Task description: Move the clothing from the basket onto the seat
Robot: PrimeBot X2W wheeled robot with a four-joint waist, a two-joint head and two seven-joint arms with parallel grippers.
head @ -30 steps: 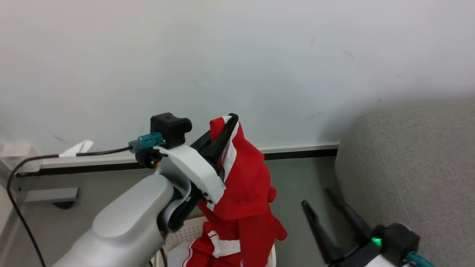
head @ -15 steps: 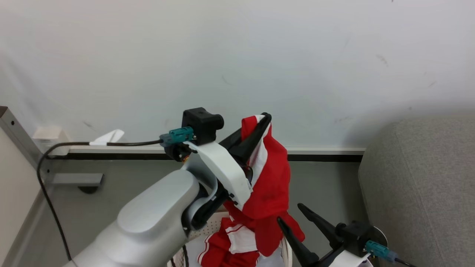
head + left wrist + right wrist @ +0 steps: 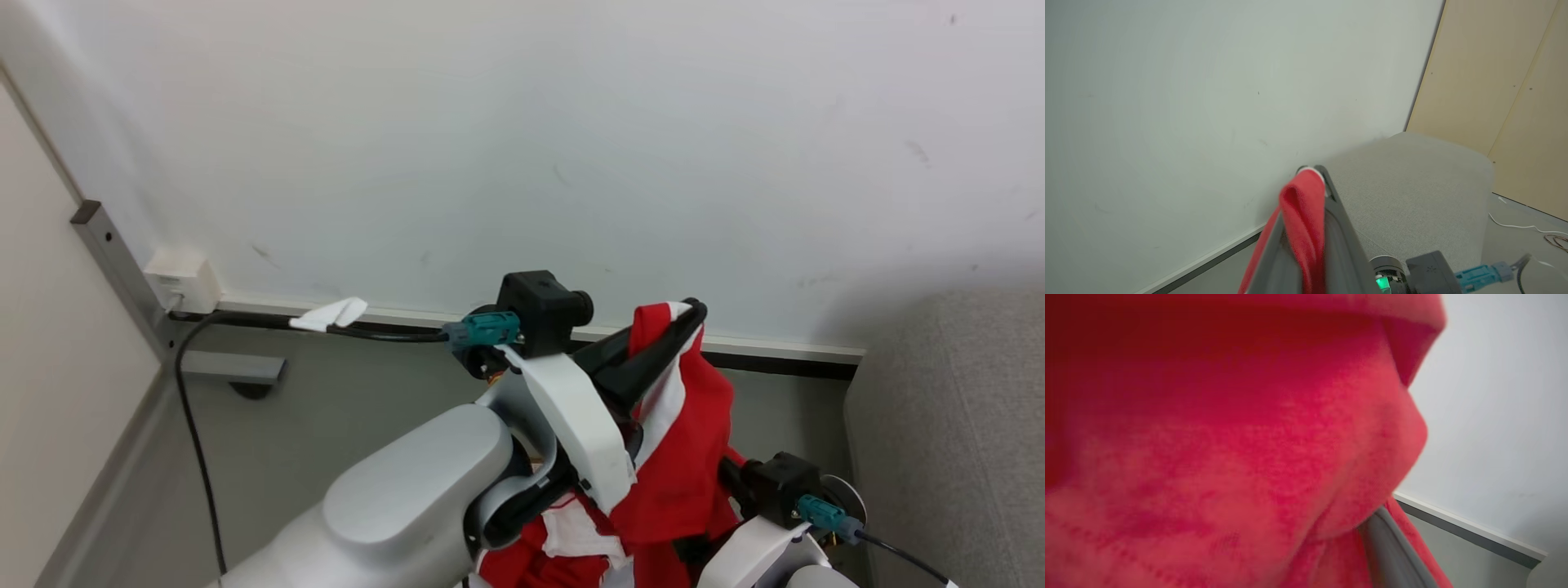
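My left jaws are pressed together on the clothing. They pinch a red fold with a white band right at the tips of the fingers, which slant up and to my right. From that pinch the clothing hangs straight down with its long axis upright. Its top is bunched at the tips and its loose end runs off the bottom of the head view. In the left wrist view the red fold loops over the tips between the two fingers.

My right jaws are spread wide, low at my right, and pushed into the hanging fabric. In the right wrist view one finger shows under the red and the other is covered. They do not grip anything.

The seat stands to my right. Its rounded edge is near the clothing but apart from it, with a strip of floor between them. In the left wrist view its broad grey top lies ahead of the left tips. The wall stands close behind the clothing, and a pale panel closes off my left.
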